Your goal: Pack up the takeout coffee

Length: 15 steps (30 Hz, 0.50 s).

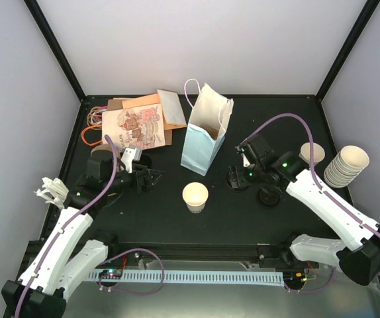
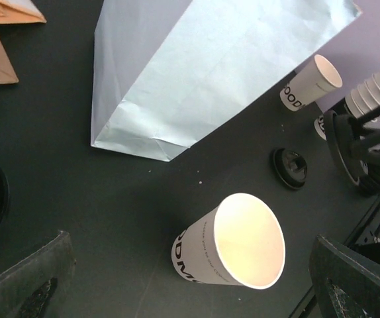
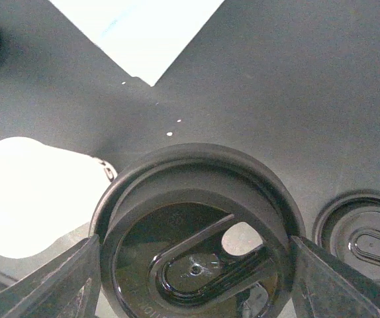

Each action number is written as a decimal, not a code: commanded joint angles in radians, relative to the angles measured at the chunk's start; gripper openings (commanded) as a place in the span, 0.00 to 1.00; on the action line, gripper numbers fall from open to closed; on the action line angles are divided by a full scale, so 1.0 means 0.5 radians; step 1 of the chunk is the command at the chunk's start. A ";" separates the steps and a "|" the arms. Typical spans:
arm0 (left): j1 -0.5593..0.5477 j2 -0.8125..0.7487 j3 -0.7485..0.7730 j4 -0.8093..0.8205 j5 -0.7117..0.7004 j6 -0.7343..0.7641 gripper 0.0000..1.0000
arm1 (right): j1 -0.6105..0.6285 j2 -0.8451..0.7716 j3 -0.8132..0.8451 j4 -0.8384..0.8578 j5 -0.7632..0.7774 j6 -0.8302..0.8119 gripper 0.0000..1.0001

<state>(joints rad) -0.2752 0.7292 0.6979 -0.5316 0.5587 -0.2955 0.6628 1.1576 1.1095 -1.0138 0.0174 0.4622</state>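
No takeout coffee with its lid on is in view. A lidless cream cup [image 1: 195, 197] [image 2: 233, 248] [image 3: 24, 199] stands upright mid-table. My right gripper [image 1: 237, 173] [image 3: 196, 265] is shut on a round black lid [image 1: 234, 179] [image 3: 196, 225], its fingers [image 3: 64, 278] pressing opposite sides of the rim, to the right of that cup. A pale blue paper bag [image 1: 206, 132] [image 2: 196, 73] stands open behind the cup. Left of the cup, my left gripper [image 1: 151, 177] [image 2: 190, 285] is open and touches nothing.
A second black lid [image 1: 268, 197] [image 3: 369, 232] [image 2: 290, 167] lies on the table by the right arm. One lidless cup [image 1: 311, 154] and a stack of cups [image 1: 347, 165] stand at the right. Flat paper bags [image 1: 137, 122] lie at the back left.
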 commanded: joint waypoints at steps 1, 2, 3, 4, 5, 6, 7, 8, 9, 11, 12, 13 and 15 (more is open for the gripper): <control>0.010 0.019 0.002 0.040 -0.026 -0.199 0.99 | 0.148 0.034 0.065 -0.031 0.024 -0.117 0.75; 0.011 0.013 -0.013 0.067 -0.014 -0.215 0.99 | 0.182 0.041 0.071 -0.023 0.028 -0.120 0.75; 0.013 0.010 -0.033 0.083 -0.008 -0.229 0.99 | 0.214 0.053 0.075 -0.016 0.029 -0.121 0.75; 0.014 0.006 -0.041 0.083 -0.038 -0.243 0.99 | 0.244 0.063 0.080 -0.009 0.035 -0.121 0.75; 0.014 0.002 -0.043 0.075 -0.074 -0.245 0.99 | 0.277 0.077 0.086 -0.002 0.047 -0.116 0.75; 0.014 -0.005 -0.043 0.065 -0.106 -0.251 0.99 | 0.308 0.085 0.094 0.003 0.060 -0.116 0.75; 0.016 -0.015 -0.047 0.063 -0.133 -0.266 0.99 | 0.338 0.091 0.097 0.012 0.065 -0.118 0.75; 0.017 -0.026 -0.057 0.073 -0.143 -0.290 0.99 | 0.369 0.096 0.100 0.022 0.078 -0.115 0.75; 0.017 -0.043 -0.070 0.098 -0.134 -0.304 0.99 | 0.392 0.104 0.104 0.026 0.090 -0.112 0.75; 0.017 -0.098 -0.102 0.143 -0.132 -0.323 0.99 | 0.440 0.121 0.114 0.039 0.096 -0.120 0.75; 0.017 -0.123 -0.129 0.177 -0.139 -0.342 0.99 | 0.464 0.134 0.125 0.037 0.104 -0.121 0.75; 0.017 -0.142 -0.153 0.205 -0.140 -0.352 0.99 | 0.486 0.150 0.138 0.037 0.113 -0.122 0.75; 0.017 -0.154 -0.177 0.226 -0.105 -0.339 0.99 | 0.538 0.188 0.165 0.033 0.137 -0.127 0.75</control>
<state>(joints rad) -0.2741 0.6765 0.6304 -0.4797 0.5041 -0.4377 0.8909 1.2266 1.1473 -1.0134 0.0471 0.4160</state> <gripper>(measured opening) 0.989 0.756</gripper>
